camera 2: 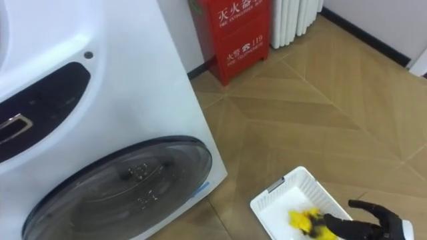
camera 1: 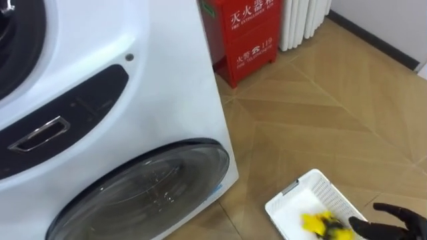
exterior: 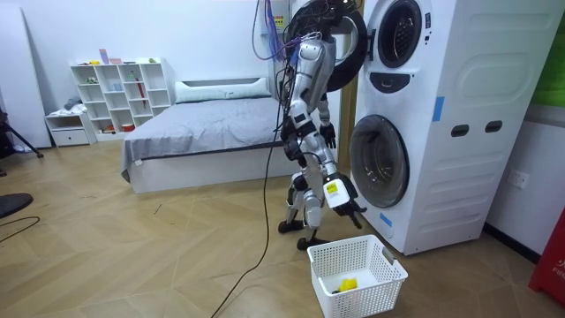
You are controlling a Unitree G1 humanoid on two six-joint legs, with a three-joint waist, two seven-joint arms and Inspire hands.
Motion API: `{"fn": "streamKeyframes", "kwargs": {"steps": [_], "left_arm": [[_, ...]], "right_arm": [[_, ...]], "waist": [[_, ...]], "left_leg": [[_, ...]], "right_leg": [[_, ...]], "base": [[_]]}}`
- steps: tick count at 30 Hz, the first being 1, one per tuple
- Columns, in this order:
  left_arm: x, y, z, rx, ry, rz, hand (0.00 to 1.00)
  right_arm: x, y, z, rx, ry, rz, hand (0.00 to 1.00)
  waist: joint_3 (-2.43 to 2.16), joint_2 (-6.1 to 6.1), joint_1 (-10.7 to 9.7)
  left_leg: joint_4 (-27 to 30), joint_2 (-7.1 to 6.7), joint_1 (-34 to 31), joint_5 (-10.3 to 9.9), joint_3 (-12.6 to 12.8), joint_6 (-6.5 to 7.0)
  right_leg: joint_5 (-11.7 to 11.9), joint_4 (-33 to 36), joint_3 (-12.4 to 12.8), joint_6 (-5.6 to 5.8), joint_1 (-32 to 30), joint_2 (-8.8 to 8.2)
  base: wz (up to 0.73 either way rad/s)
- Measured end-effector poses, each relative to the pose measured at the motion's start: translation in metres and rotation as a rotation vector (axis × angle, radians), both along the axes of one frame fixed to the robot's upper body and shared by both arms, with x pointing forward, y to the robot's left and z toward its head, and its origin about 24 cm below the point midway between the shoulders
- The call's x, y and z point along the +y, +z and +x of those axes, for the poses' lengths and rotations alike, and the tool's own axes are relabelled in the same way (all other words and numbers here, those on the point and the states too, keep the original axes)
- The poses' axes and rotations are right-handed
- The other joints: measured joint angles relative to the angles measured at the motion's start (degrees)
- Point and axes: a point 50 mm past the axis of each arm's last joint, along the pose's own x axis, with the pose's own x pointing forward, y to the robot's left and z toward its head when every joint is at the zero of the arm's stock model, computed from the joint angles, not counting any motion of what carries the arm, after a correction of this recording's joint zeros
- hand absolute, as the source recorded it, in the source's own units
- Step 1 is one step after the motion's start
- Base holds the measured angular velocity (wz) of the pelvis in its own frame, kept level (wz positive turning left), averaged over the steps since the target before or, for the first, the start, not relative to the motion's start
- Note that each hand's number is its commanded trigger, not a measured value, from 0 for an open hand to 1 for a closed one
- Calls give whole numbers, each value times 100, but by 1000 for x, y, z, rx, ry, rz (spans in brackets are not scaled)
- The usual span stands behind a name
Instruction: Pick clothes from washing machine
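Currently, left eye view: right hand (camera 1: 399, 223) hovers over the white basket (camera 1: 333, 192), fingers released and spread; yellow garment (camera 1: 323, 225) lies inside. Judgement: lift clear straight up so nothing snags the mesh. Room view: left hand (exterior: 328, 135) beside the washing machine (exterior: 424, 132), state I cannot tell. Right eye view: red cabinet (camera 2: 233, 33) bears white characters and digits, not transcribed.

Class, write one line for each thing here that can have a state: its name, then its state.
Lower washing machine door, shut.
White laundry basket, upright, one item inside.
Yellow cloth, crumpled in the basket.
Right robot hand, open, over the basket.
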Motion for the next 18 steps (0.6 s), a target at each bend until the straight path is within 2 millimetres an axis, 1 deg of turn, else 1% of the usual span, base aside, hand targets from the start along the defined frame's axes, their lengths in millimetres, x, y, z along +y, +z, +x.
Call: {"fn": "streamKeyframes", "kwargs": {"steps": [2,4,9,12,13,14,15,16,18], "left_arm": [[0,-2,-9,21,8,1,0],[1,-2,-11,27,11,1,0],[1,-2,-11,20,38,-7,0],[6,-2,-15,22,73,-4,0],[9,-2,-17,19,90,-1,0],[12,-1,-19,21,103,3,0],[12,-1,-20,23,103,6,0],[14,-1,-23,29,104,9,0],[14,-2,-28,42,102,8,0]], "right_arm": [[-1,-2,-4,6,-13,7,0],[-3,-4,-9,15,-27,7,0],[-6,-6,-16,23,-74,2,0],[-7,-6,-19,24,-89,-8,0],[-7,-4,-20,13,-87,-6,0],[-7,-5,-23,11,-95,5,0],[-8,-6,-24,13,-101,10,0],[-8,-8,-29,22,-113,20,0],[-9,-12,-35,45,-120,22,0]], "waist": [[3,-8,-77],[5,-12,-78],[5,-38,-72],[21,-140,-60],[8,-148,-61],[9,-192,-62],[9,-207,-64],[-5,-249,-55],[-10,-285,-51]], "left_leg": [[9,37,93,-23,-1,-40],[1,42,162,-38,-27,-63],[-6,41,180,-49,-52,-79],[-18,29,256,-50,-74,-81],[-14,21,257,-52,-159,-82],[-18,18,264,-53,-267,-84],[-19,16,275,-55,-329,-87],[-29,22,322,-59,-368,-92],[-105,23,476,-59,-388,-94]], "right_leg": [[-30,-4,1,-25,104,15],[-70,-11,2,5,170,30],[-71,-11,2,-1,192,31],[-89,3,-2,-18,260,33],[-100,0,-14,-5,273,32],[-106,-8,-39,2,297,32],[-106,-20,-62,0,326,32],[-107,-52,-102,-12,396,31],[-103,-137,-180,-33,576,32]], "base": [[-2],[-3],[0],[0],[6],[9],[13],[18],[18]]}}
